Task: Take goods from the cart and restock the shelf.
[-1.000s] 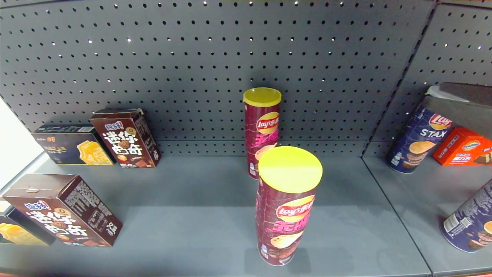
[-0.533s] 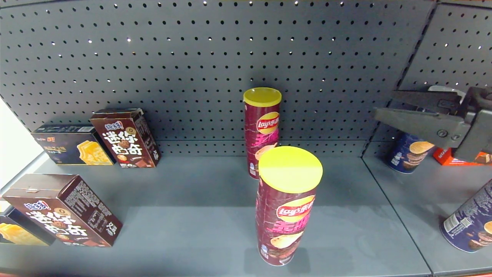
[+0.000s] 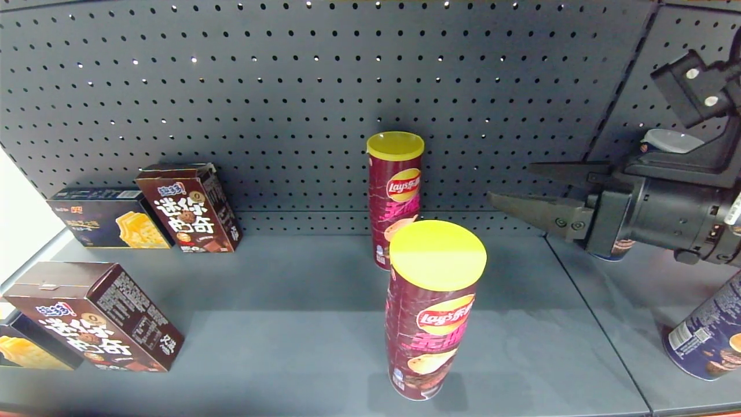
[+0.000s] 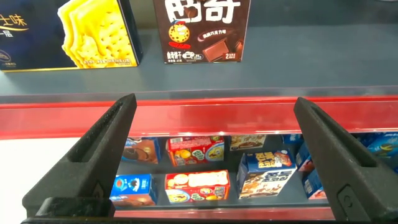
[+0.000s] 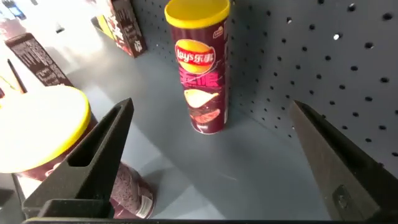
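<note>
Grey pegboard wall (image 3: 260, 75) behind grey shelf (image 3: 289, 301)

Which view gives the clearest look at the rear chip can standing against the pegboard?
The right wrist view: the rear chip can stands whole there, yellow lid to base. In the head view the front chip can covers part of its lower end. The left wrist view faces the cracker box instead.

Four chip cans (image 3: 431, 307), four boxes (image 3: 191, 208) alongside
</note>
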